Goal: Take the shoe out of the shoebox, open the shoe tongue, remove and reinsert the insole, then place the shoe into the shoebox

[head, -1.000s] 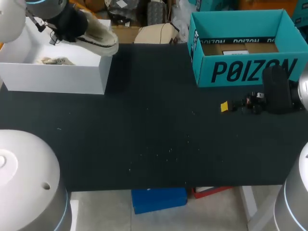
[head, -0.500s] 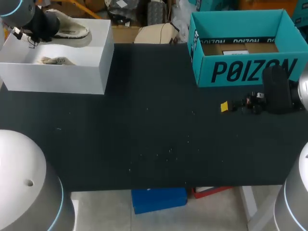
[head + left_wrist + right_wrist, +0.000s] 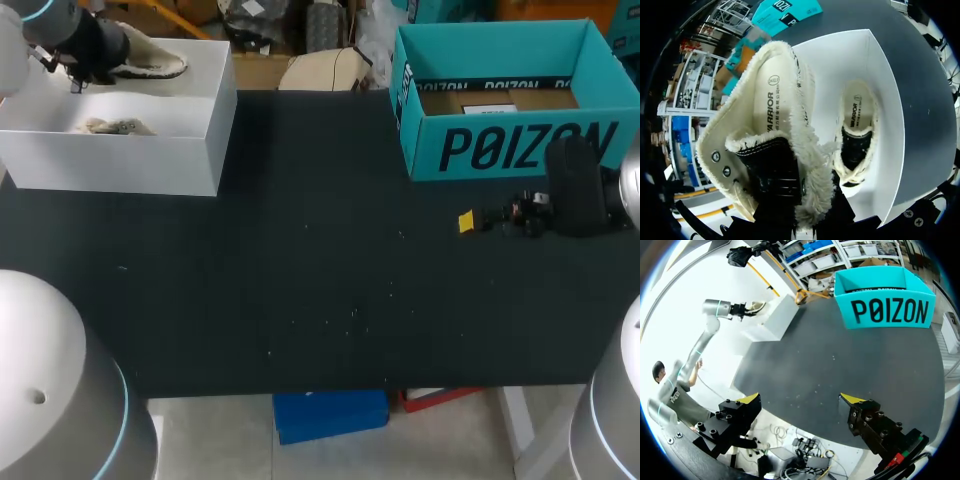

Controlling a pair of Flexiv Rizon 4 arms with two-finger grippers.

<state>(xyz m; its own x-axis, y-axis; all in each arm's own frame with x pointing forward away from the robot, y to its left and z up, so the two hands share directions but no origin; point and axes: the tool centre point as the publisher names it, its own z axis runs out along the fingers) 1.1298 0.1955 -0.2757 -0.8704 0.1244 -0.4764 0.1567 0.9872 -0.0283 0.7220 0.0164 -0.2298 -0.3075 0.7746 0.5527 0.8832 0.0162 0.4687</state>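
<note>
Left gripper [image 3: 802,200]: clamped on the collar of the fleece-lined shoe [image 3: 774,102], one black finger down inside the opening and the other against the outer fleece, yellow tips hidden. The shoe extends ahead of the fingers with its opening facing back at the wrist, and beyond it lies the white shoebox [image 3: 885,105], with a second shoe [image 3: 855,135] on its floor. Right gripper [image 3: 801,400]: fingers spread wide and holding nothing, over the dark table [image 3: 840,365], with a teal box [image 3: 885,310] well ahead of it.
</note>
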